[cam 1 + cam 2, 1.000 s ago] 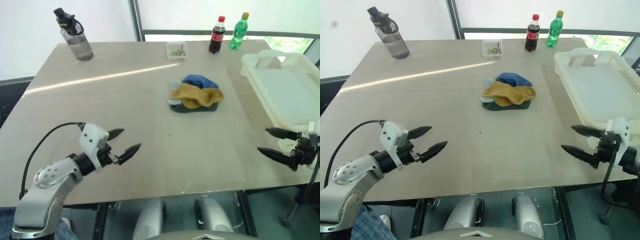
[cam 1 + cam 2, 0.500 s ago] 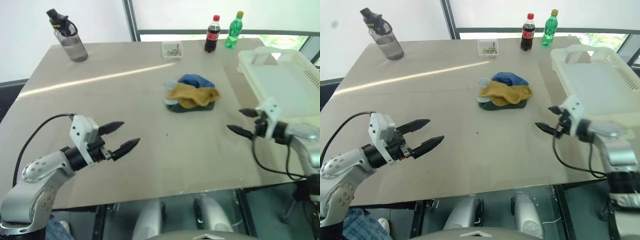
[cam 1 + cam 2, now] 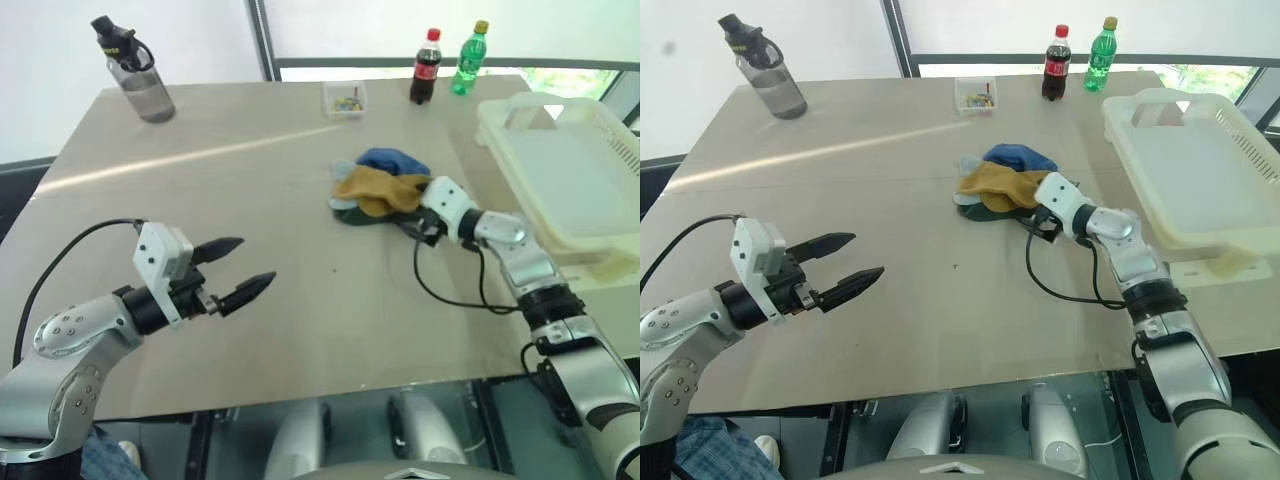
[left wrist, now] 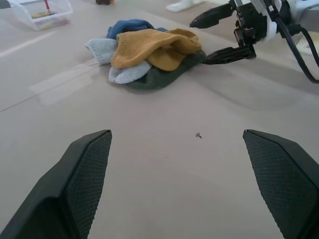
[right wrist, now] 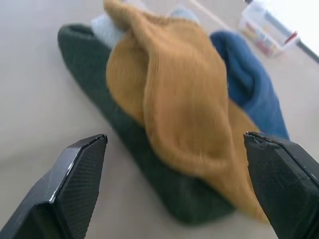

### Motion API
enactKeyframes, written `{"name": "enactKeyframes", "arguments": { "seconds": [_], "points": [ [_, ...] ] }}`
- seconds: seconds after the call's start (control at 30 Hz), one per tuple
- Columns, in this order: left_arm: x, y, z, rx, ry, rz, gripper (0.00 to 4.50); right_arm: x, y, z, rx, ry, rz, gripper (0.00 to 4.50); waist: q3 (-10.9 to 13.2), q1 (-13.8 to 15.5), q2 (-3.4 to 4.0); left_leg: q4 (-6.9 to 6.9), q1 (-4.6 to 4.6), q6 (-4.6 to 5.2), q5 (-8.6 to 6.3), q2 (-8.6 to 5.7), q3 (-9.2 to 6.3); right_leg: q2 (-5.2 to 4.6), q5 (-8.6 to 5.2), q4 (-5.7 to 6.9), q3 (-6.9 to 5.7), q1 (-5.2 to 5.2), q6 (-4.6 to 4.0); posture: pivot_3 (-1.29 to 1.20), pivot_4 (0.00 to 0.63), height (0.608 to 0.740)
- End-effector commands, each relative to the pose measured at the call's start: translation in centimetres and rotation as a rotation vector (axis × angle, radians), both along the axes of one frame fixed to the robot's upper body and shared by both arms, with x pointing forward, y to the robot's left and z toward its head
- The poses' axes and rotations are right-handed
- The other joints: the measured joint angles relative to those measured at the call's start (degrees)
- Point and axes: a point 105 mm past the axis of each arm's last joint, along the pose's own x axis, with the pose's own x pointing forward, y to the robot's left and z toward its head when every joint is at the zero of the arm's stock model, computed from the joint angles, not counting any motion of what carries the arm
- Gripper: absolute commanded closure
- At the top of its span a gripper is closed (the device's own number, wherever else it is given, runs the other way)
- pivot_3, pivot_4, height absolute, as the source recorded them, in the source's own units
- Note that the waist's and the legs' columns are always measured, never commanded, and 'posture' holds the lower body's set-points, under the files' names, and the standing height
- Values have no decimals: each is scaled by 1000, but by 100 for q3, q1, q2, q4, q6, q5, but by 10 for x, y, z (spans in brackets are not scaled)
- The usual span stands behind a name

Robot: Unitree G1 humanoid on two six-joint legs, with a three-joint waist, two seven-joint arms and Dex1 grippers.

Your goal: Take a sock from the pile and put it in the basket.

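Mustard-yellow ribbed sock (image 5: pixel 184 94) draped atop pile (image 3: pixel 385 195)

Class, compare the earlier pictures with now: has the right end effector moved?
Yes. The right end effector has swung leftward from beside the basket to the pile, open, facing the sock.

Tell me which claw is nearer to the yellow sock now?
Right. The right claw is open just beside the yellow sock on the pile; the left claw hangs open far away.
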Motion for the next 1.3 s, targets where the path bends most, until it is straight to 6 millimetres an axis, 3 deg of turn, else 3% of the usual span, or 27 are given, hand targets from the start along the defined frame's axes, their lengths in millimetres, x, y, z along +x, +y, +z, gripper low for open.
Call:
{"name": "enactKeyframes", "arguments": {
  "seconds": [0.03, 0.1, 0.27, 0.33, 0.6, 0.7, 0.83, 1.03, 1.2, 1.3],
  "points": [
    [-1, 0, 11, 21, -50, 3, 0, 4, 3, 6, -23, -40, 10, 534, 0, 3, 0, 0, -1, 0, 0, 0, -2, -4, 0, -1, 0, 0, 0, 0, 150, 740],
    [-1, 1, 12, 25, -52, 7, 0, 4, 1, 1, -39, -32, 11, 1278, 0, -3, 0, 0, -2, 0, 0, -1, -7, -6, 0, -1, 1, 0, 0, 0, 150, 740],
    [0, 0, 11, 28, -50, 6, 0, 3, -3, -1, -51, -35, 11, 3716, 1, -12, 1, 0, 1, 0, 0, -1, -9, -4, 0, 5, 1, -1, 0, 0, 150, 740],
    [0, -1, 10, 27, -49, 3, 0, 2, -4, 1, -58, -44, 15, 4428, 1, -12, 1, 0, 3, 0, 0, -1, -10, -3, 0, 6, 1, -1, 0, 0, 150, 740],
    [3, -3, 9, 30, -42, -13, 0, -18, 7, 12, -91, -94, 106, 4428, 1, -7, 1, 0, 2, 0, 0, 0, -14, -3, 0, 6, 0, -1, 0, 0, 150, 740],
    [3, -4, 9, 32, -39, -19, 0, -40, 19, 10, -103, -83, 215, 4428, 1, -3, 1, 0, 2, 0, 0, 0, -14, -3, 0, 6, 1, 0, 0, 0, 150, 740],
    [3, -4, 8, 31, -33, -25, 0, -75, 28, -2, -138, -7, 366, 4428, 1, 6, 1, -1, 1, 1, 0, 2, -18, -4, 0, 4, -2, 0, 1, 0, 150, 740],
    [3, -6, 5, 29, -24, -33, 0, -125, 25, -28, -247, 117, 558, 4428, 1, 17, 0, 1, 3, 1, 0, 2, -17, -4, -2, 4, -1, 1, 0, 0, 150, 740],
    [3, -7, 3, 29, -18, -36, 0, -152, 13, -47, -402, 162, 693, 4428, 1, 16, 0, 2, 7, 1, 0, 2, -14, -3, -8, 4, 0, 1, -10, 0, 150, 740],
    [3, -6, 3, 30, -17, -36, 0, -153, 1, -53, -475, 169, 701, 4428, 1, 17, -2, 2, 8, 1, 0, 2, -11, -3, -9, 3, -1, 2, -10, 0, 150, 740]
  ]
}}
